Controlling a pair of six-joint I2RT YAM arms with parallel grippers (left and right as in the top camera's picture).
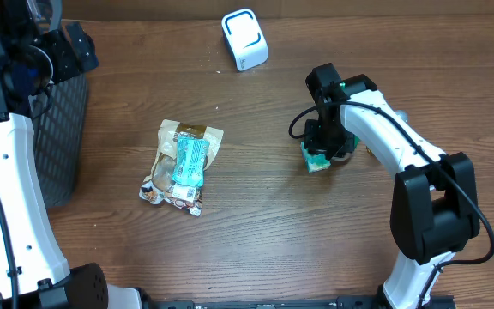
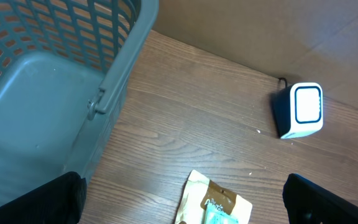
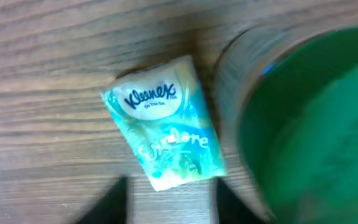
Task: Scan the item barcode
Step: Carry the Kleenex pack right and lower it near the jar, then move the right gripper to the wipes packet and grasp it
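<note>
Right of table | Kleenex pack [image 3: 163, 121] flat, just beside green-topped can [image 3: 303, 112], well apart from far scanner [image 1: 244, 39] | right gripper [image 3: 173, 191] jaws apart at pack's end, left gripper [image 2: 182, 199] apart, empty | risk: closing fingers snag can, soft pack slips

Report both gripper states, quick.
Left gripper: open, holding nothing.
Right gripper: open, fingers apart; the Kleenex pack lies loose on the table.
</note>
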